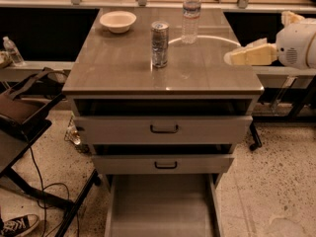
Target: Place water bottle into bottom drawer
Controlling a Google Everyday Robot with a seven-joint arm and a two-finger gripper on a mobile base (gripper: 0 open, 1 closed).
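Note:
The water bottle (190,15), clear ribbed plastic with a white cap, stands upright near the back of the cabinet top, right of centre. The bottom drawer (163,209) is pulled out at the foot of the cabinet, with a plain grey floor and nothing in it. My gripper (236,57) comes in from the right edge on a white arm. Its pale fingers point left over the right edge of the cabinet top, to the right of the bottle and a little nearer the front, apart from it.
A silver drink can (159,44) stands mid-top, left of the bottle. A white bowl (117,20) sits at the back left. Two upper drawers with black handles (164,129) are partly open. A dark chair and cables (22,113) stand to the left.

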